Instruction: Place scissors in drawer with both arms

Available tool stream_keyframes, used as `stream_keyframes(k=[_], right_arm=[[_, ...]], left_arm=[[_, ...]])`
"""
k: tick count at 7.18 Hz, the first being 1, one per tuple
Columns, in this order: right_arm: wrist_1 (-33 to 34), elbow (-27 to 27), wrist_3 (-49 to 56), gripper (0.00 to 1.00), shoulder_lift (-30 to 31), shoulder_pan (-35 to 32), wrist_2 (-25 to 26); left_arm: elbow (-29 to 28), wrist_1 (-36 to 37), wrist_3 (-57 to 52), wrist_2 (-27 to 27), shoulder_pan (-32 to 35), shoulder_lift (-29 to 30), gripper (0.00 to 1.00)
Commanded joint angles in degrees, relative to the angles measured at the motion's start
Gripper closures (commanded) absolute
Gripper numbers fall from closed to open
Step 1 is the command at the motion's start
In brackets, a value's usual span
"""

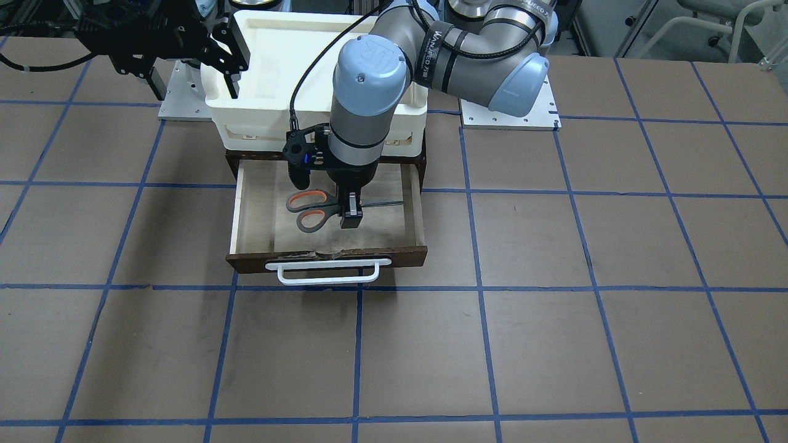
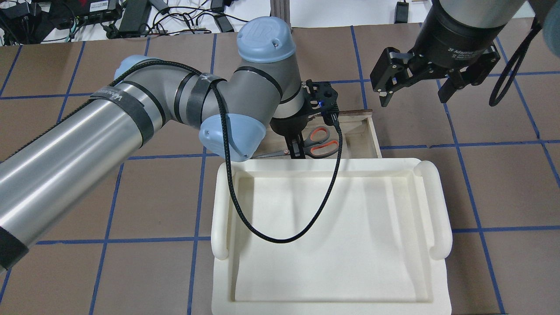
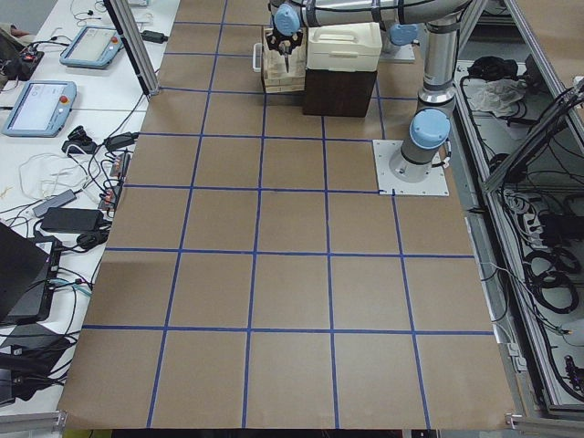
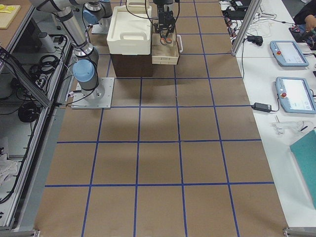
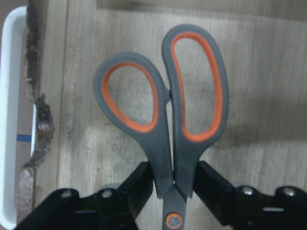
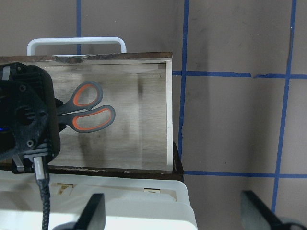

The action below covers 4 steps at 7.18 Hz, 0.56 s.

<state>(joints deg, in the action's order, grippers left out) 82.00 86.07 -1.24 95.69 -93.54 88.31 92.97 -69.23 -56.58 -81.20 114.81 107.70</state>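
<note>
One drawer (image 1: 261, 216) stood pulled open from a dark cabinet (image 3: 339, 93) near the robot's edge of the table (image 1: 554, 344), between the two arm bases, with its white handle (image 1: 326, 280) facing the operators' edge. Inside it was the one pair of scissors (image 5: 163, 158), near the middle of the pale plywood floor. The orange-lined loops pointed toward the robot's right end of the table and the dark blades toward its left end. The left gripper (image 1: 351, 215) reached straight down into the drawer, its two fingers closed narrowly against the grey shanks just beside the pivot, one on each side. Whether the scissors lay on the floor or hung just above it could not be told. One white tray (image 2: 433, 205) sat on top of the cabinet, and a loop of the left arm's black cable hung over it in the overhead view. The right gripper (image 2: 414, 92) hovered above the drawer's right end, apart from it, its fingers spread wide and holding nothing. In all there were two arms, two containers and one pair of scissors.
</note>
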Motion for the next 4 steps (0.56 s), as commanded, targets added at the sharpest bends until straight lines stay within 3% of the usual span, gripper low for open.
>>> stream_keyframes(k=[1, 4], right_arm=[[-0.43, 0.06, 0.18, 0.0, -0.06, 0.03, -0.16], [-0.18, 0.06, 0.44, 0.0, -0.15, 0.03, -0.07]], left_arm=[[0.11, 1.46, -0.19, -0.18, 1.2, 1.72, 1.0], [1.51, 1.9, -0.63, -2.91, 2.0, 2.08, 1.0]])
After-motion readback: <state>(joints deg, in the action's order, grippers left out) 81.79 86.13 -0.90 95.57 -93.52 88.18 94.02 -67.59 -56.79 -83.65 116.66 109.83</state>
